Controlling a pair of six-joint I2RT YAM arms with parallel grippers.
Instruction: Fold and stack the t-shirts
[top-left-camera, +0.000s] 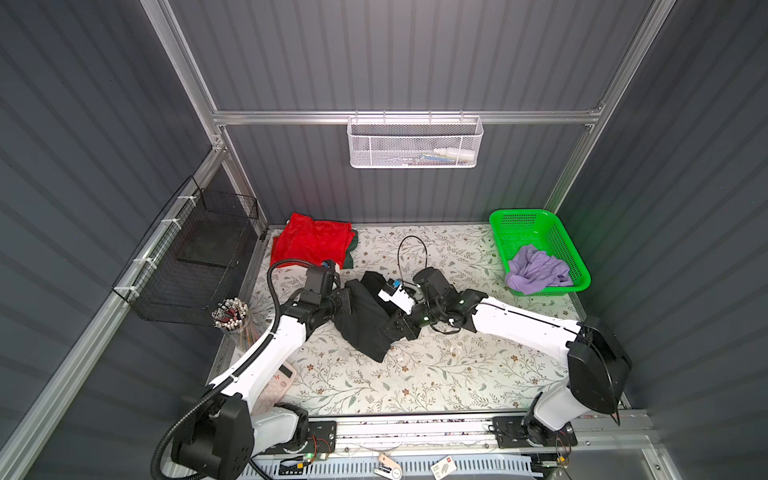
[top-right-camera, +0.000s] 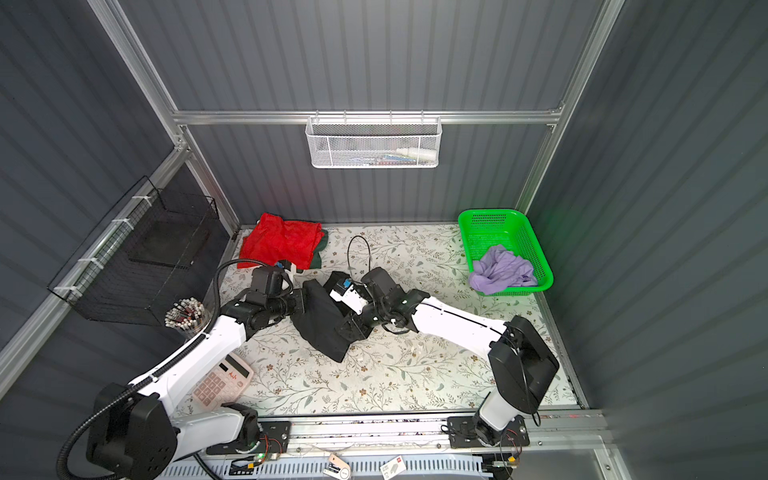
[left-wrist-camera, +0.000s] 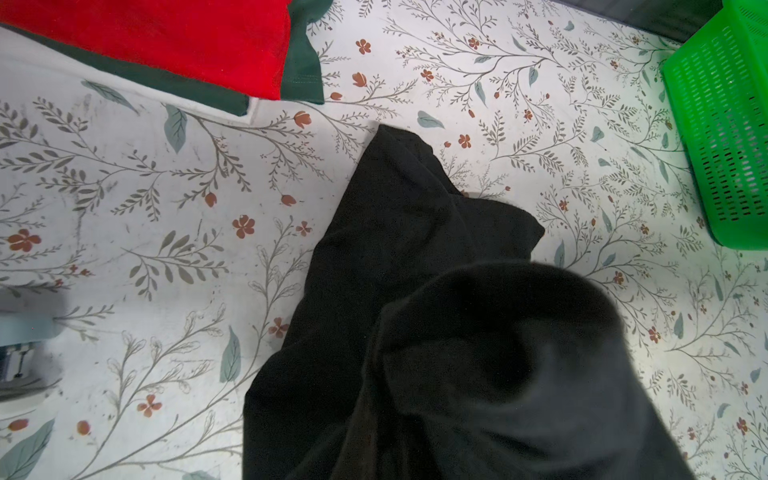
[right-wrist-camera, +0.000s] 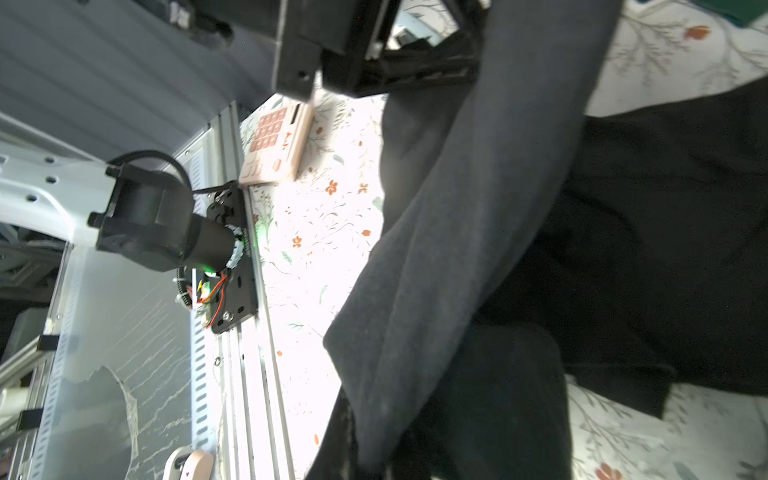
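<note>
A large black t-shirt (top-left-camera: 365, 320) (top-right-camera: 322, 320) hangs bunched between my two grippers over the middle of the floral table. My left gripper (top-left-camera: 345, 302) (top-right-camera: 301, 301) pinches its left side and my right gripper (top-left-camera: 392, 328) (top-right-camera: 347, 328) its right side; both are shut on the cloth. In both wrist views the black cloth (left-wrist-camera: 395, 249) (right-wrist-camera: 623, 249) drapes over the jaws and hides them. A folded red t-shirt (top-left-camera: 311, 241) (left-wrist-camera: 166, 33) lies on a dark green t-shirt (top-left-camera: 349, 255) (left-wrist-camera: 299, 70) at the back left. A crumpled lavender t-shirt (top-left-camera: 536, 270) (top-right-camera: 500, 270) sits in the green basket (top-left-camera: 523, 218).
A pink calculator (top-right-camera: 222, 380) (right-wrist-camera: 276, 145) lies at the front left under my left arm. A cup of pens (top-left-camera: 230, 316) stands by the black wire basket (top-left-camera: 191, 257) on the left wall. A white mesh basket (top-left-camera: 415, 141) hangs on the back wall.
</note>
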